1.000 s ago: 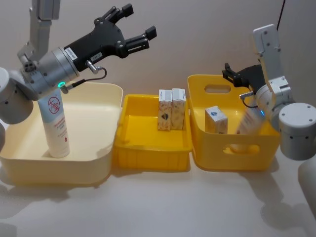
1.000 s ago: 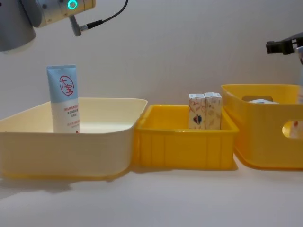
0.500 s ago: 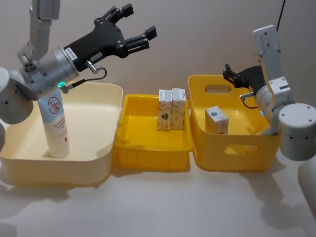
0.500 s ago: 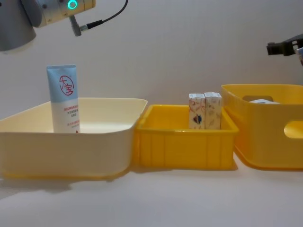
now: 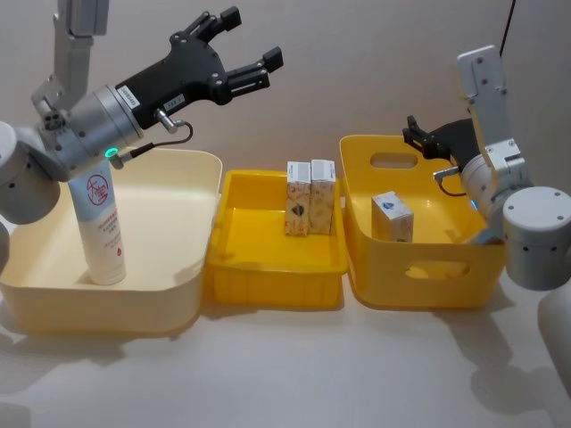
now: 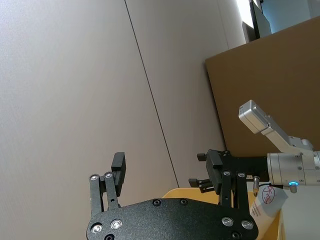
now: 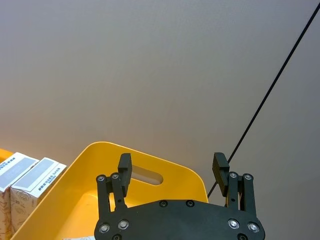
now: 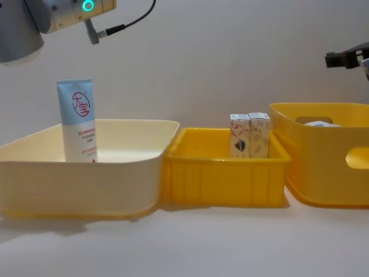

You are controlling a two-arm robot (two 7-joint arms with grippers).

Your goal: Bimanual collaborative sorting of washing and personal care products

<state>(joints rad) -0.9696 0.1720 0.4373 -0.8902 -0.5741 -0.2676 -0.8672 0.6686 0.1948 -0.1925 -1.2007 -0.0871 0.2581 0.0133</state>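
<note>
The tube (image 8: pixel 78 120) bears a red circled "大宝" logo.

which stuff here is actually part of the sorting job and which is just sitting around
Part of the job:
tube upright in the cream bin
two cartons side by side in the middle bin
one carton in the right bin
left gripper, open, raised above the cream bin
right gripper, open, above the right bin

Just there:
cable
table

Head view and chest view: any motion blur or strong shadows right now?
Head view: sharp, no smear; soft shadows fall on the table in front of the bins. Chest view: the tube and two cartons read crisply, under even, diffuse light with no glare.
</note>
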